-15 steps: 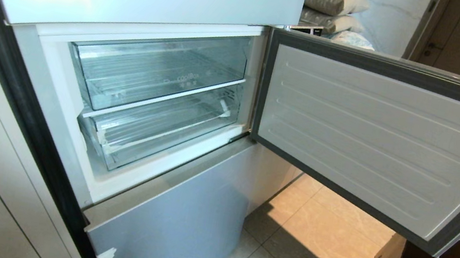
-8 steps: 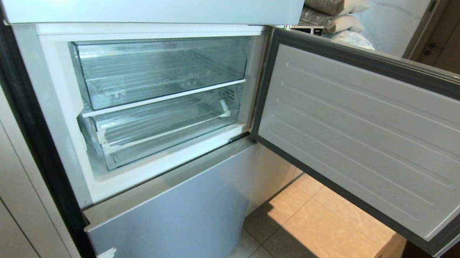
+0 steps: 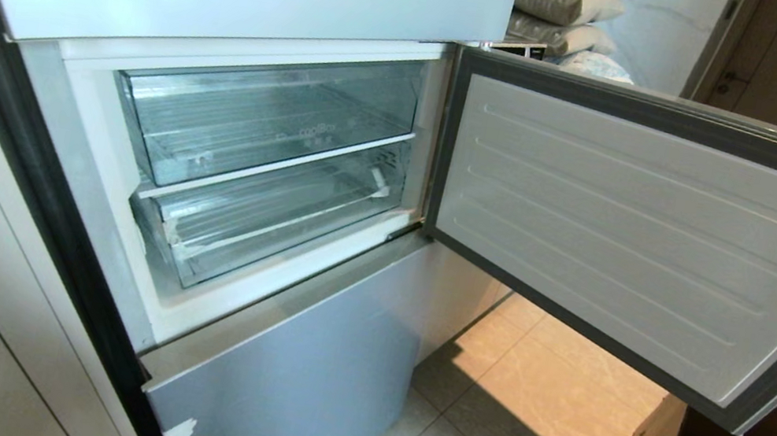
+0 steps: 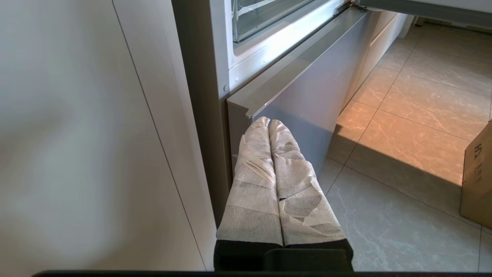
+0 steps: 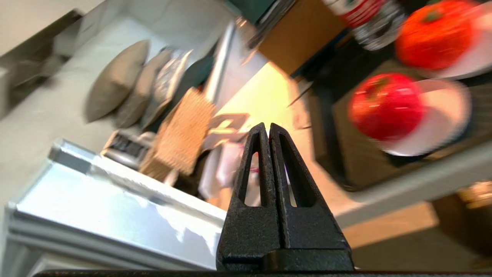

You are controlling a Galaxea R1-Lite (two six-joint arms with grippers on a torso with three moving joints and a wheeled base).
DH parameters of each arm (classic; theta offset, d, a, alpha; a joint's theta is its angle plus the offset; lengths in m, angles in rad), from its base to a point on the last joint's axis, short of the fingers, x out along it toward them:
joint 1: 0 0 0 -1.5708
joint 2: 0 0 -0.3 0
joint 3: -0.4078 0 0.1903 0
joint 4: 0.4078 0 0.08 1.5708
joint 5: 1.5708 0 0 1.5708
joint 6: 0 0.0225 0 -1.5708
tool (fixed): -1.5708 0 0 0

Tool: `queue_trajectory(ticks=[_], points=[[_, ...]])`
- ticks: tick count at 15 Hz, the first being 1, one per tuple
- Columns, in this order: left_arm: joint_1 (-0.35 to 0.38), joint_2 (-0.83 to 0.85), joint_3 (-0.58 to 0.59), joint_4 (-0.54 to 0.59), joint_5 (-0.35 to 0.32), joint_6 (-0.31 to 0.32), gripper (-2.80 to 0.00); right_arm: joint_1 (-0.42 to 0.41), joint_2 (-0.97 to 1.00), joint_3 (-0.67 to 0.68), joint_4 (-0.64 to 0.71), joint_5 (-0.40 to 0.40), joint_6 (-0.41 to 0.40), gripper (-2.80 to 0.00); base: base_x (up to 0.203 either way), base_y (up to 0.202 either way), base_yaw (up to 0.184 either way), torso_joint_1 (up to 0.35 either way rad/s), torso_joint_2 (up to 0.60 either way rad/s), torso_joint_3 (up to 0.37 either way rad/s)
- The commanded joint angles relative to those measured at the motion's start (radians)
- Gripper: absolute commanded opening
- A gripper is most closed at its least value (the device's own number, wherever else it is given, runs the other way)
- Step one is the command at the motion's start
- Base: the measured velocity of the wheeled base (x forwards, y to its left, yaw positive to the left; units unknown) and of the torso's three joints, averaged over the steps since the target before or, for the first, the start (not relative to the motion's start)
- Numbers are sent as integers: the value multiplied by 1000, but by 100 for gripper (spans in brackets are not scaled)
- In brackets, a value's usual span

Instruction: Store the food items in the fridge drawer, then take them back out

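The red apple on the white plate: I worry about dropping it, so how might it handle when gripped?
The red apple looks round and glossy, so it may slip between narrow fingers. Nudged, it would probably roll across its white plate. It looks firm, likely not squashy.

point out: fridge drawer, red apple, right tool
fridge drawer (image 3: 259,227), head view, on its clear front wall, below the coolBox bin.
red apple (image 5: 386,105), right wrist view, on the middle of its blurred red skin.
right tool (image 5: 268,129), right wrist view, at the shut black fingertips.
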Motion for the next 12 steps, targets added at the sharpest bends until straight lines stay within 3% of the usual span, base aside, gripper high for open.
queue_trajectory(ticks=[1,6,9,12], points=[[0,0,0,0,0,0,-280,-1,139,-101,-4,89,51,-280,0,0,0,0,0,0],[0,0,0,0,0,-1,-280,51,293,-285,43,351,117,-280,0,0,0,0,0,0],[0,0,0,0,0,1,-280,61,330,-355,105,503,238,-280,0,0,0,0,0,0],[0,0,0,0,0,-1,-280,61,393,-459,111,571,326,-280,0,0,0,0,0,0]])
